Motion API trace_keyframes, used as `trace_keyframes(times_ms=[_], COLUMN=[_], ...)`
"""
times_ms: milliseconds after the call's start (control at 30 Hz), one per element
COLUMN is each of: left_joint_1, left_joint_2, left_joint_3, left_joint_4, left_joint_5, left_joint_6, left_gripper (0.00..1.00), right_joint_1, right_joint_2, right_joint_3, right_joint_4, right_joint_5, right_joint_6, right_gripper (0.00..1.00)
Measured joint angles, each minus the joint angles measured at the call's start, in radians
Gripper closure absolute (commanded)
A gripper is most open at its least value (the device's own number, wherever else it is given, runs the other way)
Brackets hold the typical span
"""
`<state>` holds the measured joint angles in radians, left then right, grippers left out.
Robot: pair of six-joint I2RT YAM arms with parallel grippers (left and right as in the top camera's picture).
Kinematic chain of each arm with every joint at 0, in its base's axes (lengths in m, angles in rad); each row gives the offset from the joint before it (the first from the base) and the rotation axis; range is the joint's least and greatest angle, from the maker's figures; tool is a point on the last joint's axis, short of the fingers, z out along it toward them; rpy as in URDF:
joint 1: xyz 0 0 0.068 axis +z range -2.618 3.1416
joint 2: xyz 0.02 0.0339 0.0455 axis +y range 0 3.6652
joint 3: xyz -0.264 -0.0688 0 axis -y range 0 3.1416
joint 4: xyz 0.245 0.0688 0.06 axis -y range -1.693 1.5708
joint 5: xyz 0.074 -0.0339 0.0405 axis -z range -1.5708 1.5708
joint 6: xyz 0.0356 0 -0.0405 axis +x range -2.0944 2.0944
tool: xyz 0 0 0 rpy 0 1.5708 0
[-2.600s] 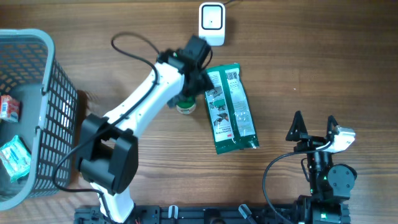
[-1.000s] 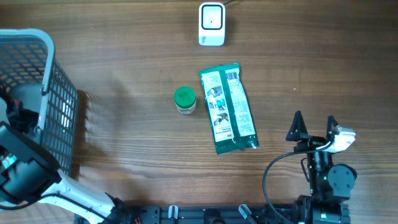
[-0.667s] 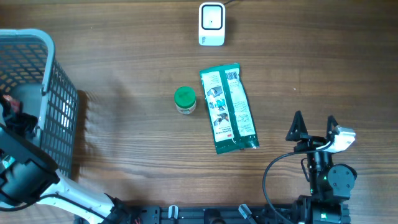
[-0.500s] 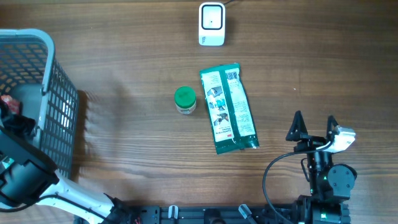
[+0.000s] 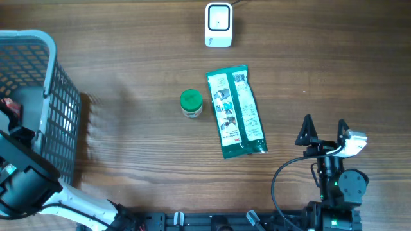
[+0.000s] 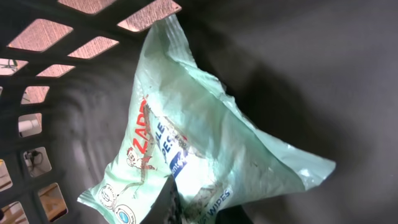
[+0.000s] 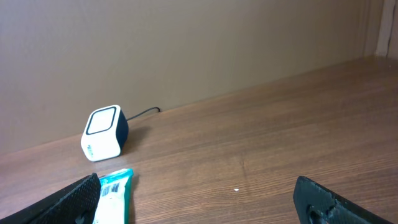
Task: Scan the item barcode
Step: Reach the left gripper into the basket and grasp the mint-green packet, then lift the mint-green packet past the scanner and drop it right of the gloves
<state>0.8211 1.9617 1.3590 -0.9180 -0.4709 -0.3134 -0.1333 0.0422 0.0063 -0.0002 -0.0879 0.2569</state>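
Overhead and wrist views of a wooden table (image 5: 334,58) with two arms.

(a) The left arm reaches into the grey mesh basket (image 5: 61,102) at the table's left edge. In the left wrist view the left gripper (image 6: 186,204) is closed, its dark fingers (image 6: 169,198) pinched on the lower edge of a mint-green wipes packet (image 6: 186,143). The packet is crumpled and lies against the basket's dark floor, beside the lattice wall. A red item (image 5: 11,106) lies in the basket next to the arm; what it is cannot be made out.

(b) The right gripper (image 5: 323,130) sits near the table's lower right corner, well apart from every object. Its jaws are spread wide and hold nothing; in the right wrist view both fingertips (image 7: 78,196) frame tabletop and the end of the green pouch.

(c) The white scanner (image 5: 218,24) stands at the top centre of the table, its cable running off the far edge. Below it a green pouch (image 5: 236,110) lies flat, printed side up, its long axis running away from the scanner. Just to the left of the pouch stands a small green-capped jar (image 5: 191,102), upright and not touching it.
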Motion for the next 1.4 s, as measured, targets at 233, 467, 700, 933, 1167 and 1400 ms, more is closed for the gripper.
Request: trace_keyframes(times_ms=[233,467,700,933,1167,1400], left_joint_1=[0.005,0.008,0.008,-0.037,-0.233,-0.566], left_joint_2=[-0.004,-0.085,-0.256,-0.369,-0.418,-0.418], left_joint_3=[0.036,0.200,0.224,0.224,0.224,0.195], left_joint_4=[-0.044,0.031,0.102,0.092,0.085,0.085], left_joint_5=[0.090,1.089,1.820,1.982,2.013,1.998], left_joint_6=[0.001,0.134,0.227,0.304,0.429,0.622], left_gripper=[0.96,0.96,0.96,0.96,0.96,0.96], right_joint_1=[0.000,0.000,0.000,0.000,0.000,0.000], right_joint_2=[0.000,0.000,0.000,0.000,0.000,0.000], right_joint_3=[0.000,0.000,0.000,0.000,0.000,0.000], right_joint_4=[0.000,0.000,0.000,0.000,0.000,0.000], right_joint_5=[0.000,0.000,0.000,0.000,0.000,0.000], right_joint_6=[0.000,0.000,0.000,0.000,0.000,0.000], right_gripper=[0.00,0.00,0.00,0.00,0.00,0.00])
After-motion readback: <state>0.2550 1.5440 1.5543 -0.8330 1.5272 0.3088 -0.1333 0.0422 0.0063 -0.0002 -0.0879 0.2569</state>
